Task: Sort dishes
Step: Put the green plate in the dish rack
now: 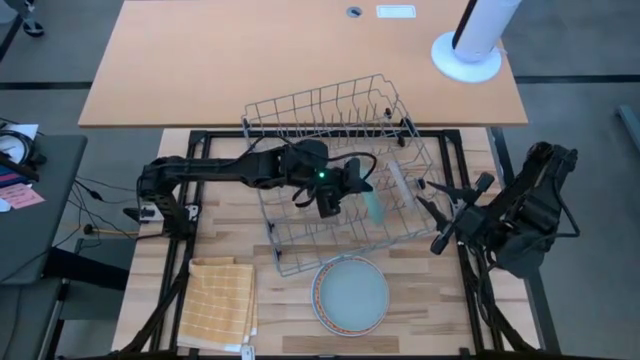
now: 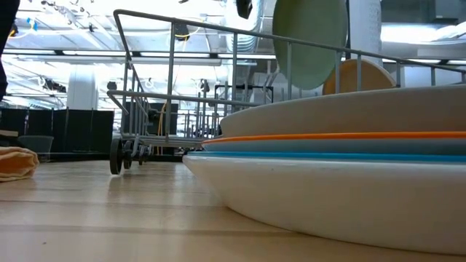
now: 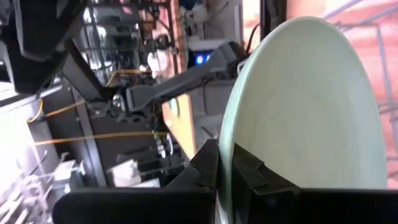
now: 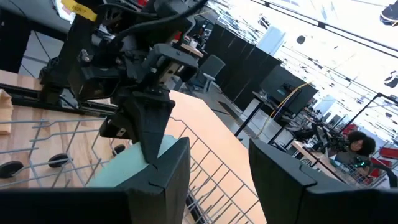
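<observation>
A pale teal-green plate (image 1: 373, 206) stands on edge inside the grey wire rack (image 1: 300, 110), with my left gripper (image 1: 358, 190) shut on it. It shows large in the left wrist view (image 3: 305, 106) and high up in the low view (image 2: 309, 40). A second, beige plate (image 2: 360, 76) stands on edge in the rack behind it. A stack of plates (image 1: 350, 296) lies flat on the table in front of the rack. My right gripper (image 1: 447, 214) waits open at the rack's right side, fingers spread (image 4: 217, 174) with nothing between them. My left gripper pinches the teal-green plate's rim (image 3: 229, 140), one finger (image 3: 208, 168) on each face. The fingers come slanting down from the table's left. The plate stands upright on edge within the rack. Whether its lower rim rests on the wires I cannot tell.
A folded yellow checked cloth (image 1: 220, 301) lies at the near left of the table. A white lamp base (image 1: 466, 55) stands on the far desk. The rack's upright wires (image 2: 173, 80) surround the held plate.
</observation>
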Available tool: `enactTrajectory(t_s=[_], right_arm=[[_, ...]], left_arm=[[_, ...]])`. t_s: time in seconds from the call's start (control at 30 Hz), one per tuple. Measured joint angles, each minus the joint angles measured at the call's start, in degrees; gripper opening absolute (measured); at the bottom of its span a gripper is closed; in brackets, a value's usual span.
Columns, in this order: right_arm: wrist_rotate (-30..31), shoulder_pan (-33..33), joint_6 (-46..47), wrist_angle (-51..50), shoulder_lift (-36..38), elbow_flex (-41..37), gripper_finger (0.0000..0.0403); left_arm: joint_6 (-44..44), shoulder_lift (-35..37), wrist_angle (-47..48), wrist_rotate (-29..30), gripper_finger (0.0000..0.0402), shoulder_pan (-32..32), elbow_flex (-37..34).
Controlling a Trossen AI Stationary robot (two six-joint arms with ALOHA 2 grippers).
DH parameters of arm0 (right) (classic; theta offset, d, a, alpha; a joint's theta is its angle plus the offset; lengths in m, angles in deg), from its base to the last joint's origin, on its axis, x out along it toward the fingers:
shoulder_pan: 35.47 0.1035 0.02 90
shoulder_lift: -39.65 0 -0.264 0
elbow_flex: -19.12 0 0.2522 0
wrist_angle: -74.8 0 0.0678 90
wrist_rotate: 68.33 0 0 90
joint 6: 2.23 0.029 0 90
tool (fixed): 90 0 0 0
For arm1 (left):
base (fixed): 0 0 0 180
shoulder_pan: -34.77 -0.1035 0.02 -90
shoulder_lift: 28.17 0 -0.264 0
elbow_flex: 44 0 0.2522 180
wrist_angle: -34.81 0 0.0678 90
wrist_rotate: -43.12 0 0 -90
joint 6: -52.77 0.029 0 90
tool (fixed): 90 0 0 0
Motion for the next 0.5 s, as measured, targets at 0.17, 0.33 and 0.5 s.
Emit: enactTrajectory(t_s=[0.17, 0.33, 0.5], right_arm=[[0.0, -0.6, 0.0, 0.0, 0.0, 0.0, 0.0166], [0.0, -0.6, -0.2, -0.1, 0.0, 0.0, 0.0166], [0.0, -0.6, -0.3, -0.3, 0.0, 0.0, 0.0166]], left_arm=[[-1.0, 0.0, 0.2, -2.6, 0.0003, -1.8, 0.0], [-0.5, 0.0, -0.1, -4.3, 0.0003, -2.2, 0.0], [-1.0, -1.0, -2.2, -5.6, 0.0003, -2.9, 0.0]])
